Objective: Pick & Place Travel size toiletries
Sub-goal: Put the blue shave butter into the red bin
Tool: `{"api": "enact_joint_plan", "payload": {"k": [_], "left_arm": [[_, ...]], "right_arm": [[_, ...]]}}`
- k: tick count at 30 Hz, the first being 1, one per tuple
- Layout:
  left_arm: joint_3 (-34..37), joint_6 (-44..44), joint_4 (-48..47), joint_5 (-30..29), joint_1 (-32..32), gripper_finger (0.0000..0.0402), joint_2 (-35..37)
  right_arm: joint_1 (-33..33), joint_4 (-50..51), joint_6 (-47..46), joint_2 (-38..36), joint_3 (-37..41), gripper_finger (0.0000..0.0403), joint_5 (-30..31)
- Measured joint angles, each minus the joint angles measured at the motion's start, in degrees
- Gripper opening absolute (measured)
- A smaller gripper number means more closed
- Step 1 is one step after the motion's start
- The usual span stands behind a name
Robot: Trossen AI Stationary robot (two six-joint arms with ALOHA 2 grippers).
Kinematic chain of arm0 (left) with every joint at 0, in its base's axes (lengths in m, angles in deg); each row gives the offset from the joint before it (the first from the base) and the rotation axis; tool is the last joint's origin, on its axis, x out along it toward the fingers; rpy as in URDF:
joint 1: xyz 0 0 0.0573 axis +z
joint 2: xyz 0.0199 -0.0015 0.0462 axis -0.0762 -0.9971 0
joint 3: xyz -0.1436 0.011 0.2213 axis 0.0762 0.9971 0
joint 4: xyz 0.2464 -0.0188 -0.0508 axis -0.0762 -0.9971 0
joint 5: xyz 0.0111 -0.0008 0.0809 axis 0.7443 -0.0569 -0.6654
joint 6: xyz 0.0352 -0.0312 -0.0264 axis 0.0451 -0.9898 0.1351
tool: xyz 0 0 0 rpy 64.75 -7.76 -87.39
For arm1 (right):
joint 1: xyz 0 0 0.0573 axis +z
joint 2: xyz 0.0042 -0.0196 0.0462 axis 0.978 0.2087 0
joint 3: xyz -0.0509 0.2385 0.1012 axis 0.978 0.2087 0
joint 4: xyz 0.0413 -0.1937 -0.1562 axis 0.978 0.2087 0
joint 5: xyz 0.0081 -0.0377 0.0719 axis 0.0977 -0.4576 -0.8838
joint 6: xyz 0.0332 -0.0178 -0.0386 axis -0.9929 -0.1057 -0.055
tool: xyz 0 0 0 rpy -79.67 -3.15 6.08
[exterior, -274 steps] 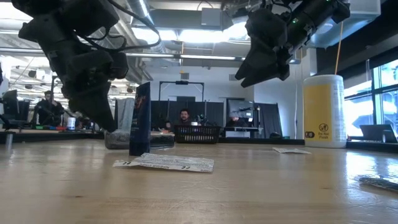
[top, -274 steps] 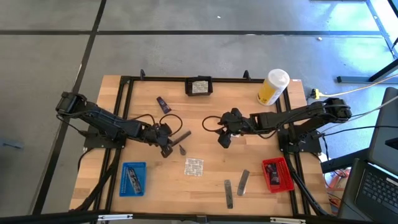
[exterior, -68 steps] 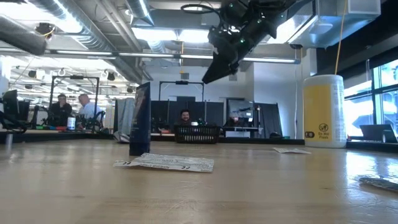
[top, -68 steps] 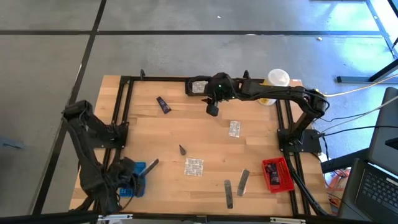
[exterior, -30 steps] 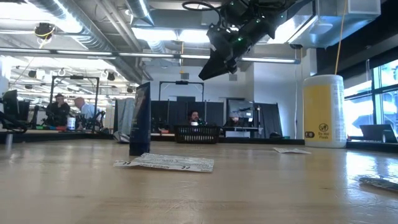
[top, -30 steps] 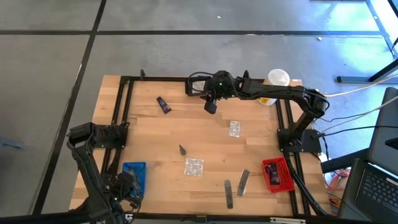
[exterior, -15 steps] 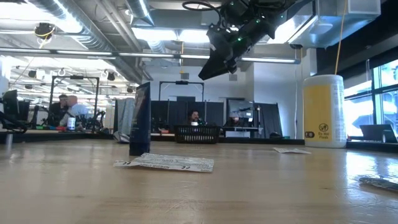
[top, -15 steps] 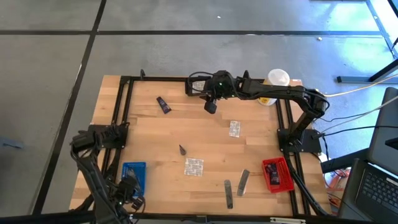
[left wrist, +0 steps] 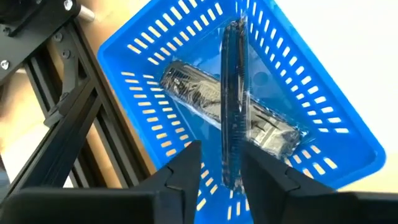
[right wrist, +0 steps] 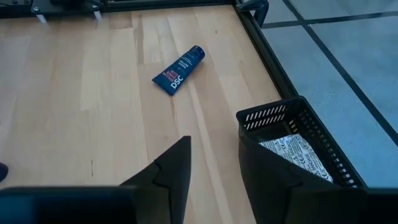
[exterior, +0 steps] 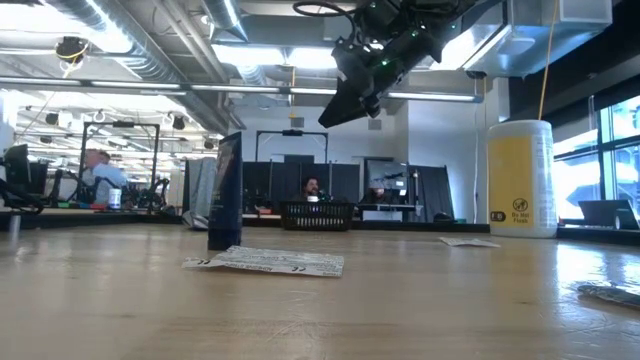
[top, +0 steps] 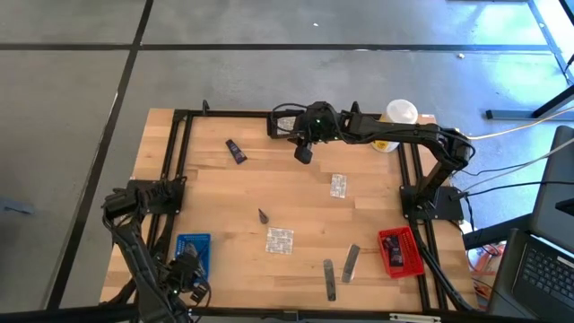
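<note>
Left gripper [left wrist: 217,163]: over the blue tray [left wrist: 323,118] at the table's near left corner; fingers parted, holding nothing.
Blue tray contents: slim stick [left wrist: 232,93] lying across a foil-wrapped item [left wrist: 186,90].
Right gripper [right wrist: 213,163]: raised beside the black basket [right wrist: 311,134] at the far edge; fingers apart, empty.
Black basket contents: foil sachet [right wrist: 298,151].
Tabletop: dark tube [right wrist: 179,68], sachets [top: 279,240], grey sticks [top: 350,262].

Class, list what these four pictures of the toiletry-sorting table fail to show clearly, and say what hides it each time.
- High view: the left gripper and part of the blue tray sit under its own arm.
- Right wrist view: the black basket's sachet is partly behind the wall.
- Low view: the foil sachet's print is too small.
</note>
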Motion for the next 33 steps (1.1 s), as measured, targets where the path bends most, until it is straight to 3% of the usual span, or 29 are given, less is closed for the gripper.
{"api": "enact_joint_plan", "payload": {"k": [5,12,17,20,33], "left_arm": [[-0.1,-1.7,-1.3,-3.7,0.0,0.0131,2.9],[-0.1,-1.7,-6.1,-15.3,1.4,0.0136,9.1],[0.1,4.9,-5.9,-28.5,3.8,0.0136,13.4],[0.1,11.2,-5.9,-33.2,6.0,0.0136,15.2],[0.2,37.4,-5.9,-44.0,17.1,0.0136,24.2]], "right_arm": [[0.0,0.0,0.0,0.0,0.0,0.0148,0.0],[0.6,0.8,-0.3,0.0,0.0,0.0156,-0.1],[2.7,3.3,-0.3,0.0,0.0,0.0149,-0.1],[4.5,6.1,-0.5,0.0,0.0,0.0141,-0.1],[14.5,17.5,-9.1,0.0,0.0,0.0103,0.0]]}}
